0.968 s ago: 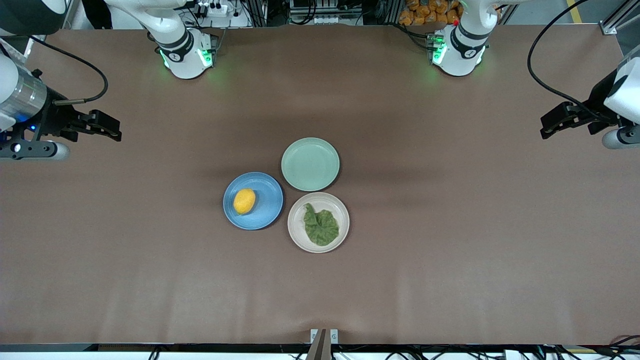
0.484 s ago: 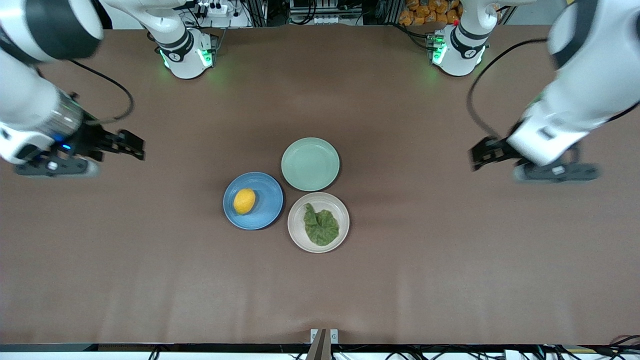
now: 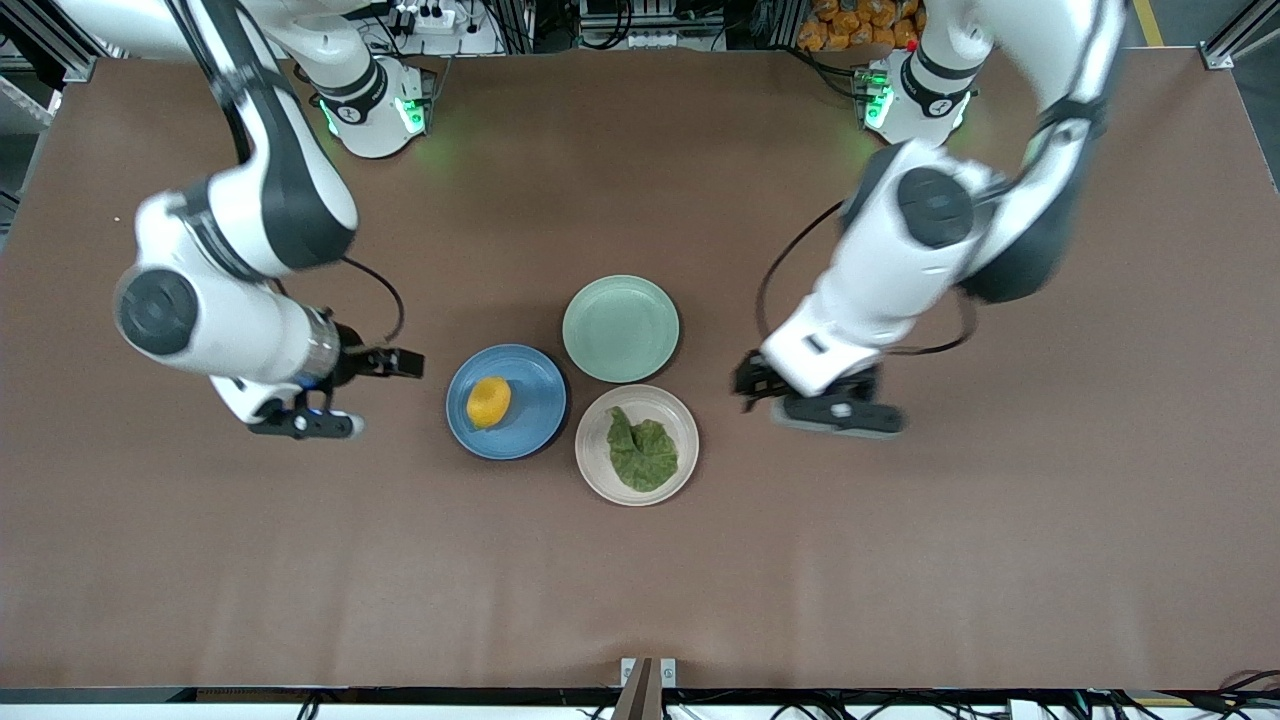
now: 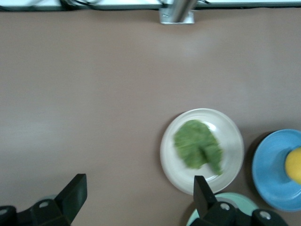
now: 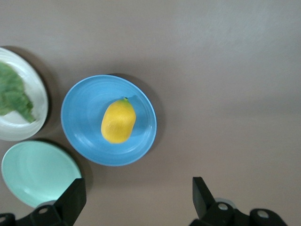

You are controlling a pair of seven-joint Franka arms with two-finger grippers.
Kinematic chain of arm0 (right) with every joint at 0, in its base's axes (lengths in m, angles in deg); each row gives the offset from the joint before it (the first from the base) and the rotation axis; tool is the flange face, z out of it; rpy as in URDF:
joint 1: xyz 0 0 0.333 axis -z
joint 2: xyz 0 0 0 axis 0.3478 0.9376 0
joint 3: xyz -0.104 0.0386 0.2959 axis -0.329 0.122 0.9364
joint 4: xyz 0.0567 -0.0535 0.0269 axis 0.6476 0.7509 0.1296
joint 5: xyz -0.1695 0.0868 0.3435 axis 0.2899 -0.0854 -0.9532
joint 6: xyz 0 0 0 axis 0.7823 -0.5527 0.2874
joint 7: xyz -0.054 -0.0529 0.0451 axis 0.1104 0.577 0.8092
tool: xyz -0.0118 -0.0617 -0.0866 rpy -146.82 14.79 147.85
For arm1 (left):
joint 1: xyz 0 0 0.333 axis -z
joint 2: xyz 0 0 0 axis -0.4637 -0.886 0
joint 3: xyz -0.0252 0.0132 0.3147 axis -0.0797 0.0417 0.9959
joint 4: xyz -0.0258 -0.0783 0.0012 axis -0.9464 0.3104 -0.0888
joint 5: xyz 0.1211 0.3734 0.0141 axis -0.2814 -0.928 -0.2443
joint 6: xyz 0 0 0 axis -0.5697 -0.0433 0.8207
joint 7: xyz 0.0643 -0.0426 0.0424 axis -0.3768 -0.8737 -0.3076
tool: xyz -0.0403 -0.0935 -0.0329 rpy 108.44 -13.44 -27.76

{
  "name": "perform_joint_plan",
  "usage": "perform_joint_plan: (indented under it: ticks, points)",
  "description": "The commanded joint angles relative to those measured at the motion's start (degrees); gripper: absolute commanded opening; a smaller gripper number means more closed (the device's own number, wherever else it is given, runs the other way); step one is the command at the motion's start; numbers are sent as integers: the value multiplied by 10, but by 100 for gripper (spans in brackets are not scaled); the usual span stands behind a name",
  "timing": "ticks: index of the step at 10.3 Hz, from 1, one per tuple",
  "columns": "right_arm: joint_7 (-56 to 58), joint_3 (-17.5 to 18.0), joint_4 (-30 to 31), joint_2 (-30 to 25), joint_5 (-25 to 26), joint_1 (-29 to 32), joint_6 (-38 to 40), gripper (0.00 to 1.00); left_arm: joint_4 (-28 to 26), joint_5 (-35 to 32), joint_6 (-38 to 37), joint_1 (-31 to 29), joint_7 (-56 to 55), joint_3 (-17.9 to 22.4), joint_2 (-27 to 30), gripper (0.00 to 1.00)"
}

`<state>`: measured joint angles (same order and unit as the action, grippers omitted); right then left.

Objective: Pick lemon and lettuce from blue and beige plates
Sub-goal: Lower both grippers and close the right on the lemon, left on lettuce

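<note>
The yellow lemon (image 3: 488, 402) lies on the blue plate (image 3: 530, 425); it also shows in the right wrist view (image 5: 118, 121) on that plate (image 5: 84, 113). The green lettuce (image 3: 641, 453) lies on the beige plate (image 3: 592, 465), seen also in the left wrist view (image 4: 197, 149) on its plate (image 4: 230, 136). My right gripper (image 3: 400, 363) is open and empty, over bare table beside the blue plate toward the right arm's end. My left gripper (image 3: 745, 380) is open and empty, over bare table beside the beige plate toward the left arm's end.
An empty mint-green plate (image 3: 620, 328) lies close to both other plates, farther from the front camera. The brown table (image 3: 900, 560) stretches wide around the three plates. A small metal bracket (image 3: 647, 672) sits at the table's near edge.
Both arms have swung in from the table's ends toward the plates and lowered. The right gripper now sits beside the blue plate, the left beside the beige plate. Lemon and lettuce have not moved.
</note>
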<state>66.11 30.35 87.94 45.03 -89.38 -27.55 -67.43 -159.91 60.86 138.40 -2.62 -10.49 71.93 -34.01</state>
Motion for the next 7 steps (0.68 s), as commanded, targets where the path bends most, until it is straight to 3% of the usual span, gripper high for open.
perform_joint_plan:
  ticks: [1, 3, 7]
  points:
    - [-106, 0, -7, 77, -13, -23, -56, 100, 17, -38, 111, 45, -47, 8, -83, 100]
    - [-162, 0, 2, 123, -13, -45, -120, 100, 16, -71, 212, 74, -47, 13, -142, 100]
    - [-173, 0, 38, 136, -13, -54, -168, 100, 17, -92, 286, 141, -42, 74, -200, 100]
